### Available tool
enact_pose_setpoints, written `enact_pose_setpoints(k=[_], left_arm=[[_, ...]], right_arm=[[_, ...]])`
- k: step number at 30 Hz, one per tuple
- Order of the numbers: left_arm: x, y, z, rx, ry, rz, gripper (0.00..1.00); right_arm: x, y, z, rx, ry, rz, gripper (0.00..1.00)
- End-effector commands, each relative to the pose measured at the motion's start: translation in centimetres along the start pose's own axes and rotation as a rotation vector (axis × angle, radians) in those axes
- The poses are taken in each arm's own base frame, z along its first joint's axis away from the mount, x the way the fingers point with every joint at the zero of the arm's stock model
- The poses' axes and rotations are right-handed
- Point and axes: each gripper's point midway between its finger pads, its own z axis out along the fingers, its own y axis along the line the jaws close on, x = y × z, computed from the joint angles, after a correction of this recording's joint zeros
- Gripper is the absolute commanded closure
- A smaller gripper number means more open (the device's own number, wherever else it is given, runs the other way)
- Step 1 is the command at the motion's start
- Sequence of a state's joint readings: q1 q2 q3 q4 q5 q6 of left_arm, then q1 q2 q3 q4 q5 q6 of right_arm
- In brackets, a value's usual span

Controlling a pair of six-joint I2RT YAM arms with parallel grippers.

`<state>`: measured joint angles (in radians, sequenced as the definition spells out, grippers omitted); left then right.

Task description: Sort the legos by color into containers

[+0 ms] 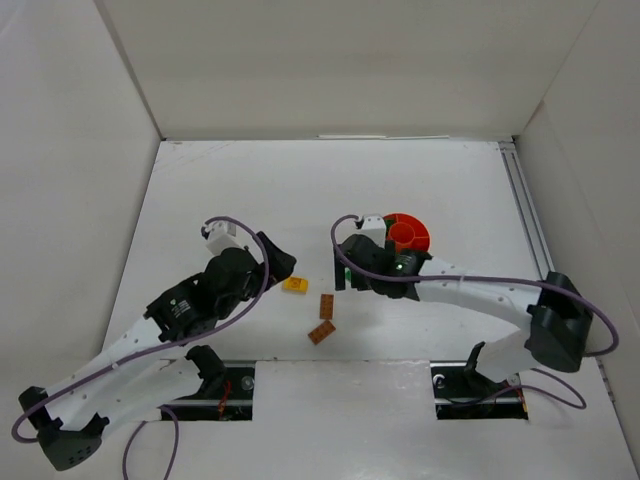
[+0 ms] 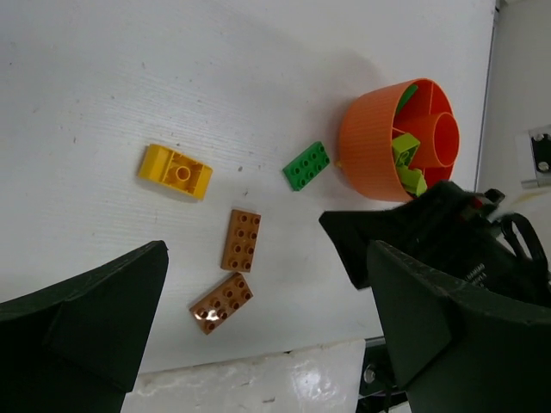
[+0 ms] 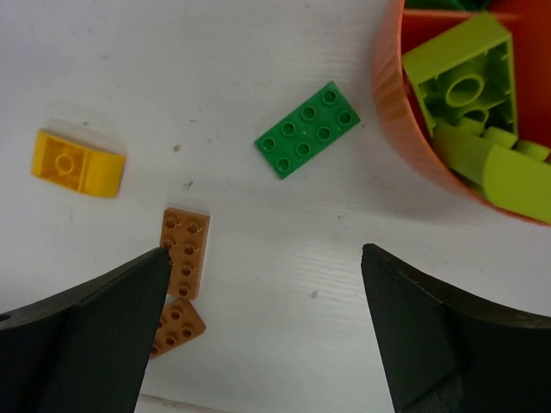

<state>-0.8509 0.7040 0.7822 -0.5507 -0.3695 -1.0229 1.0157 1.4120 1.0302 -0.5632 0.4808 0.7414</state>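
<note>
Left gripper (image 1: 279, 263) hovers over the white desk (image 1: 250, 190) left of centre, fingers (image 2: 86, 327) spread wide with nothing between them, so open and empty. Just right of it in the top view lies a yellow brick (image 1: 295, 285), flat on the desk, a single round ring showing on its upper face (image 3: 78, 163). Next to the right, two brown bricks: the upper brown brick (image 1: 327, 306) is a flat eight-stud plate, studs up, long side running away from the arms; the lower brown brick (image 1: 321, 332) sits just below it, turned at an angle, corners close, but I cannot tell if they touch. Both are apart from the yellow one. Further right, a green brick (image 3: 307, 129), an eight-stud plate, studs up, lies on the desk just beside the bowl's outer wall, not touching it. Right gripper (image 1: 346, 274) hangs above this spot, its fingers (image 3: 86, 344) wide apart and holding nothing. Rightmost, the orange-red ribbed bowl (image 2: 366, 146) with a round centre tube and dividers; lime bricks (image 3: 461, 73) are piled in the compartment nearest the green brick, one hollow side up, and a bit of darker green shows in a neighbouring compartment.
</note>
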Motion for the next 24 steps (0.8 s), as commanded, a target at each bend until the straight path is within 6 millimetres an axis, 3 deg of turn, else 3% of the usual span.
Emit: enact_pose_setpoints(k=[1, 6, 8, 9, 10, 15, 24], left_arm=[[0.0, 0.2, -1.4, -0.012, 0.033, -0.013, 0.0], [-0.9, -0.8, -3.1, 0.007, 0.051, 0.006, 0.0], [-0.9, -1.1, -3.4, 0.022, 0.057, 0.031, 0.0], [-1.1, -1.0, -3.8, 0.017, 0.06, 0.033, 0.0], [-1.4, -1.0, -3.9, 0.012, 0.051, 0.043, 0.0], [-2.1, -1.5, -4.2, 0.013, 0.036, 0.077, 0.0], [-2.2, -2.3, -2.9, 0.031, 0.026, 0.152, 0.0]], right_arm=[[-2.2, 1.9, 0.2, 0.043, -0.034, 0.232, 0.04], [-1.6, 4.5, 2.5, 0.004, -0.006, 0.33, 0.05], [-0.9, 5.3, 4.4, 0.033, 0.014, 0.337, 0.05], [-1.9, 6.2, 4.5, 0.029, 0.012, 0.34, 0.05], [-0.2, 5.5, 5.6, 0.102, 0.063, 0.318, 0.05], [0.6, 4.5, 6.6, 0.195, 0.073, 0.316, 0.06], [1.2, -0.2, 7.8, 0.324, 0.073, 0.366, 0.06]])
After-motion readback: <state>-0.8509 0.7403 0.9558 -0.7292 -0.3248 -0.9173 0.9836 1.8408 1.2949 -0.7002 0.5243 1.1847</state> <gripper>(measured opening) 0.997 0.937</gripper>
